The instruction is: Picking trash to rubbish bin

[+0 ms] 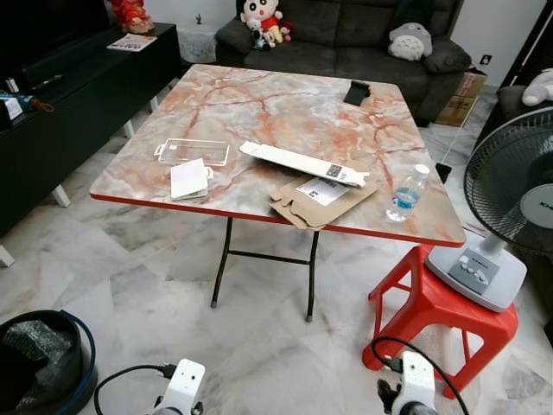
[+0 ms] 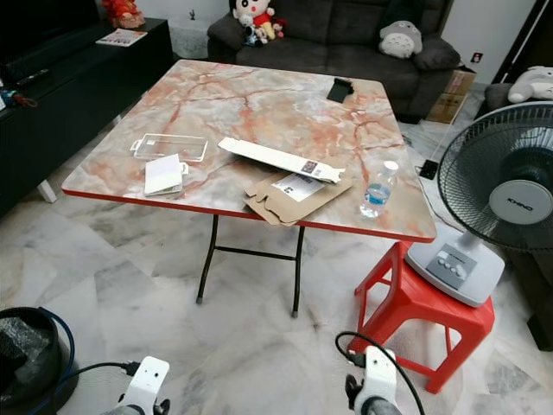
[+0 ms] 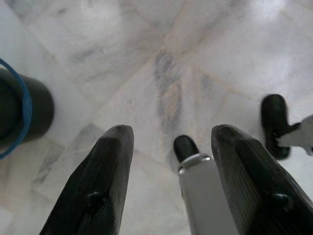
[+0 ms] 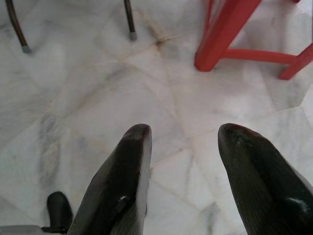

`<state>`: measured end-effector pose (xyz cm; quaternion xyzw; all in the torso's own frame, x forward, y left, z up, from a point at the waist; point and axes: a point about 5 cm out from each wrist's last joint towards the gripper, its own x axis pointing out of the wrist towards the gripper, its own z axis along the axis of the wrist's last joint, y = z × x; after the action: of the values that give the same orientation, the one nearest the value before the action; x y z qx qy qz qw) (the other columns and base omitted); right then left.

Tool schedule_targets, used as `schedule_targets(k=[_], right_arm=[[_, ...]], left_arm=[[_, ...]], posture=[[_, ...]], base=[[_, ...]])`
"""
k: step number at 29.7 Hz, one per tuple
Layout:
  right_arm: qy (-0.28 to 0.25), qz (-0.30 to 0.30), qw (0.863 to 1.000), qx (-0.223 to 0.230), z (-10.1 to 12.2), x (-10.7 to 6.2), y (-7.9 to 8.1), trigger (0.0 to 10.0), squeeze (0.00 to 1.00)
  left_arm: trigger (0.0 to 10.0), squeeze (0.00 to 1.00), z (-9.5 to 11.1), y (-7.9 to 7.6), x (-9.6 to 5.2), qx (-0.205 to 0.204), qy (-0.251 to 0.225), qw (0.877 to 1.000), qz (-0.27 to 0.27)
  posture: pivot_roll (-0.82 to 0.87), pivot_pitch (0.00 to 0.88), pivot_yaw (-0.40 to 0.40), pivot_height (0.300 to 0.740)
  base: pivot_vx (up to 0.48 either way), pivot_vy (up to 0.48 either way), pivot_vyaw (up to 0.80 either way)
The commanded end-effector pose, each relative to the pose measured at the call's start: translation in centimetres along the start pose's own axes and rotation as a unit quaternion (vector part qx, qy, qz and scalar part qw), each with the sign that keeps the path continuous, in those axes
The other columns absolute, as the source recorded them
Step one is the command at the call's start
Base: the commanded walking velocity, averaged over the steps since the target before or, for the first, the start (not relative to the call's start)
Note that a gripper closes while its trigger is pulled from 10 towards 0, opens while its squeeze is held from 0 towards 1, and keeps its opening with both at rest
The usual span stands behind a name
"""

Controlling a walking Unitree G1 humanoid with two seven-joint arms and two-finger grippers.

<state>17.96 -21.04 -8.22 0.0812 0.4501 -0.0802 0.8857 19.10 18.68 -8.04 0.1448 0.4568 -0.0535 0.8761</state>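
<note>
On the marble-patterned table (image 1: 259,104) lie a clear plastic tray (image 1: 192,151), a small white box (image 1: 188,179), a long white cardboard strip (image 1: 302,163) and a flattened brown carton (image 1: 321,201). A plastic bottle (image 1: 407,193) stands near the table's right front corner. The black bin with a blue rim (image 1: 39,363) sits on the floor at the lower left, lined with a bag. Both arms hang low in front of the table. My left gripper (image 3: 171,132) is open above bare floor with the bin (image 3: 19,112) beside it. My right gripper (image 4: 186,129) is open over the tiles, holding nothing.
A red stool (image 1: 436,311) carrying a standing fan (image 1: 510,199) is right of the table, close to my right arm. A black low cabinet (image 1: 60,112) runs along the left. A grey sofa (image 1: 346,43) stands behind the table. A black flat item (image 1: 357,92) lies at the far edge.
</note>
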Motion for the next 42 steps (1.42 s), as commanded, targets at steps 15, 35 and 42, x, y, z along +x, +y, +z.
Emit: schedule_targets(k=[15,35,42], right_arm=[[-0.011,-0.017,1.000,0.001,1.0,-0.1,-1.4,10.0,0.00],[-0.119,0.009,0.992,-0.045,6.0,-0.1,-1.8,10.0,0.00],[-0.272,0.063,0.956,-0.085,14.5,-0.9,1.6,10.0,0.00]], left_arm=[[10.0,0.00,0.3,-0.9,0.1,-0.015,-0.004,1.000,-0.006],[10.0,0.00,6.4,2.3,0.0,-0.048,-0.149,0.985,0.075],[10.0,0.00,13.6,4.0,-1.2,-0.071,-0.283,0.950,0.109]], posture=[[0.00,0.039,-0.111,0.740],[0.00,0.046,-0.115,0.740],[-0.01,0.039,-0.113,0.740]], base=[[0.000,-0.148,0.00],[0.000,0.000,0.00],[0.000,0.000,0.00]])
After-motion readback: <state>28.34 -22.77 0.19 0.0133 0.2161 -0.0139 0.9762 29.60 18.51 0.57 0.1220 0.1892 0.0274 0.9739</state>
